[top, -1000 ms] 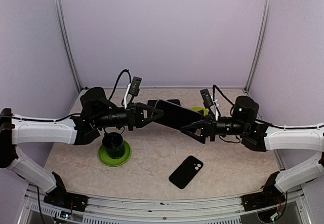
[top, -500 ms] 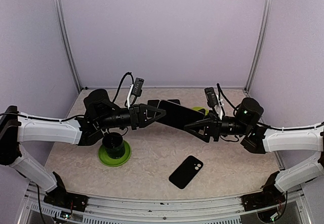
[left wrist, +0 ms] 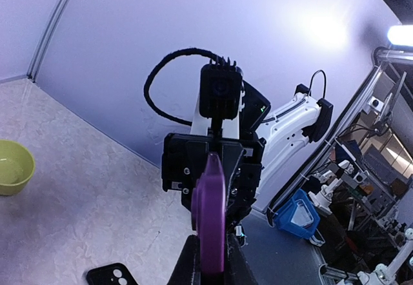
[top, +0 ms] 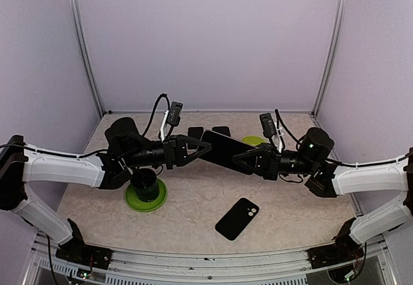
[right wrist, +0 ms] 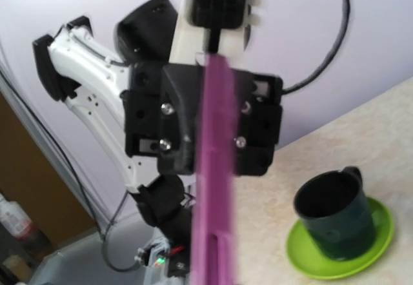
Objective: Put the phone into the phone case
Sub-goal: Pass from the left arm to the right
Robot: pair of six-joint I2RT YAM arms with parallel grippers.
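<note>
Left arm: stretched high toward the middle of the table (top: 193, 195), wrist level.
Left claw (top: 206, 146): closed on the left end of the phone (top: 223, 147), whose purple edge stands upright between its fingers (left wrist: 187, 267).
Right arm: mirrors it from the other side, reaching in to face the left.
Right claw (top: 236, 161): clamped on the phone's right end.
Phone: held in the air between both claws.
Phone case (top: 237, 218): flat on the table, near edge, apart from both claws.
Mug (top: 144, 182): on a green saucer (top: 138, 201) beneath the left arm.
</note>
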